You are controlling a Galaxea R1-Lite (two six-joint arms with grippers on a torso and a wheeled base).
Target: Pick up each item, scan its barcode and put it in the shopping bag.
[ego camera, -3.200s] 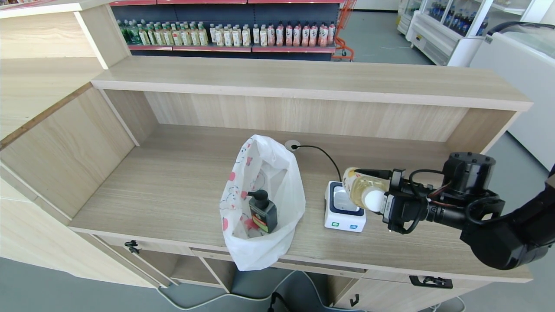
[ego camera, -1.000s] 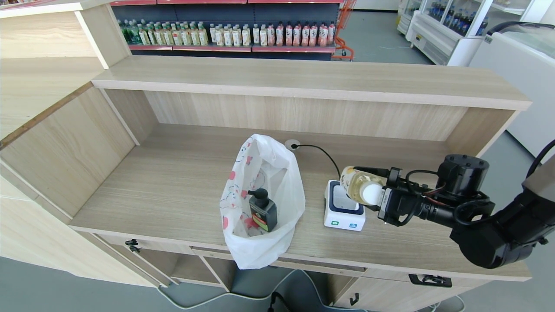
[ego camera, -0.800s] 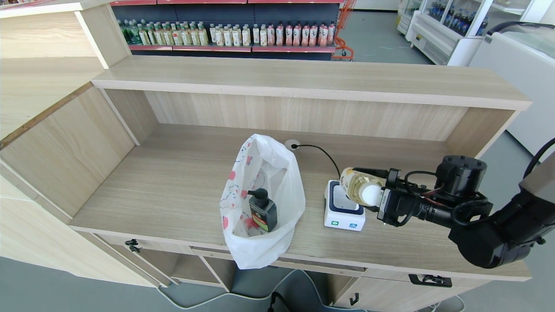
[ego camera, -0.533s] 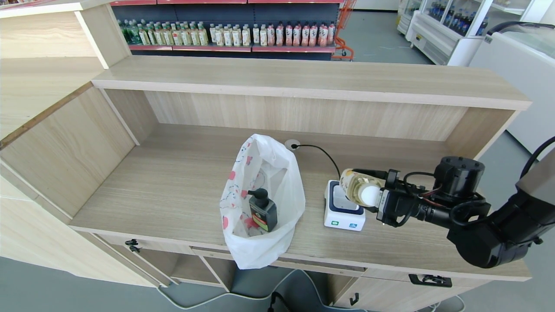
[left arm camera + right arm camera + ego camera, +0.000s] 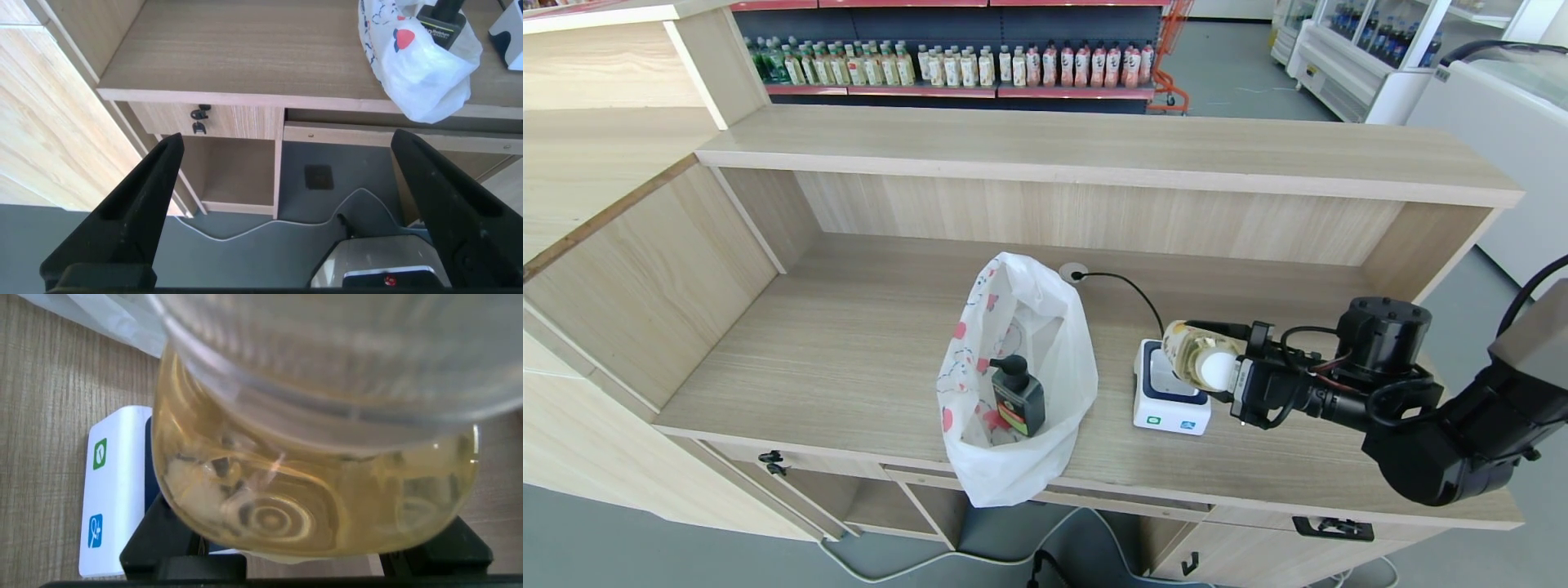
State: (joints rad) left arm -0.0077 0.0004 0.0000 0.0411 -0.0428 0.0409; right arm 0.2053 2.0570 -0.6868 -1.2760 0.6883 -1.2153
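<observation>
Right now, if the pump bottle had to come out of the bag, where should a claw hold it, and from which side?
Probably at the neck of the pump bottle, just under the pump head, coming from above. It stands upright in the bag, whose walls wrap its body; only the open mouth on top leaves a way in.

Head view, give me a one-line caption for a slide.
Right gripper holds a bottle of amber liquid sideways over the white scanner, beside a shopping bag containing a black pump bottle.
</observation>
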